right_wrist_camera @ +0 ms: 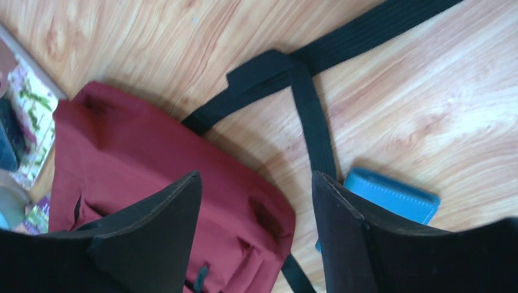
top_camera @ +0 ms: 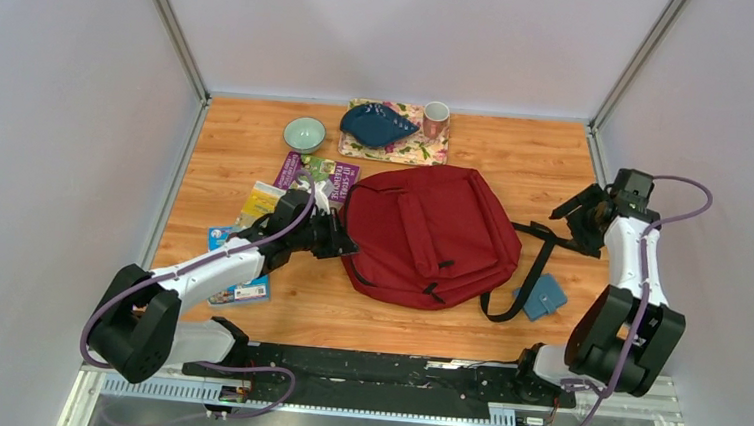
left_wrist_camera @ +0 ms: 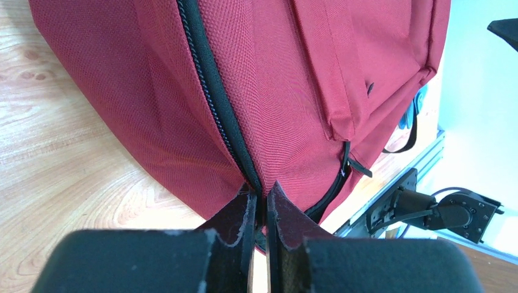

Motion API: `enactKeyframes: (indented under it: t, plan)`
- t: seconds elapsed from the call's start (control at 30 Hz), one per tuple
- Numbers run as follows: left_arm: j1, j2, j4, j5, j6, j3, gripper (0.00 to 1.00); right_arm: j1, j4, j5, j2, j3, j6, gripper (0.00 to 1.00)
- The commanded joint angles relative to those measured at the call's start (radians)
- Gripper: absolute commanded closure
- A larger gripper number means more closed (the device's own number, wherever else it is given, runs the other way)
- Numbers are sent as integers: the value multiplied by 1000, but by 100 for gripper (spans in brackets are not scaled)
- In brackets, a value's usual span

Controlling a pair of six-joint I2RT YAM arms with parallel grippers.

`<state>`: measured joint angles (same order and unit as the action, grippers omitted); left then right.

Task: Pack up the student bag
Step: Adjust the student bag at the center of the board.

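Note:
The student bag [top_camera: 432,232], a large dark red backpack, lies flat in the middle of the table with its black straps [top_camera: 540,255] trailing right. My left gripper [top_camera: 344,241] is at the bag's left edge. In the left wrist view its jaws [left_wrist_camera: 261,198] are pinched shut on the black zipper line [left_wrist_camera: 211,91] of the bag [left_wrist_camera: 275,79]. My right gripper [top_camera: 579,212] is open and empty above the straps at the right. In the right wrist view it [right_wrist_camera: 256,180] hangs over the bag's corner [right_wrist_camera: 140,159] and a strap [right_wrist_camera: 311,122].
A small blue wallet [top_camera: 543,295] lies right of the bag, also in the right wrist view [right_wrist_camera: 391,195]. Booklets [top_camera: 316,174] [top_camera: 237,288] lie at the left under my left arm. A green bowl [top_camera: 304,133], a floral tray [top_camera: 407,152] with a blue dish [top_camera: 377,125] and a pink cup [top_camera: 436,119] stand at the back.

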<state>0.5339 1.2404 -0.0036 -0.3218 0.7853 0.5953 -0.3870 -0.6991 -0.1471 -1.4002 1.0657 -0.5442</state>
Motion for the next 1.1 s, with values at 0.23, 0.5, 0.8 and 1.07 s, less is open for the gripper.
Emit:
enactKeyframes:
  t: [0.23, 0.5, 0.8, 1.07]
  plan:
    - [-11, -32, 54, -28, 26, -11, 77, 140, -145, -213, 348, -98, -16, 30]
    - [-11, -35, 53, -34, 26, -60, 75, 375, -71, -273, 593, -435, -319, 30]
    - [-9, -22, 53, -45, 19, -134, 75, 540, -11, -249, 577, -539, -442, 31]
    - [-11, -21, 68, -40, 23, -172, 75, 635, 93, -146, 547, -605, -559, 31]
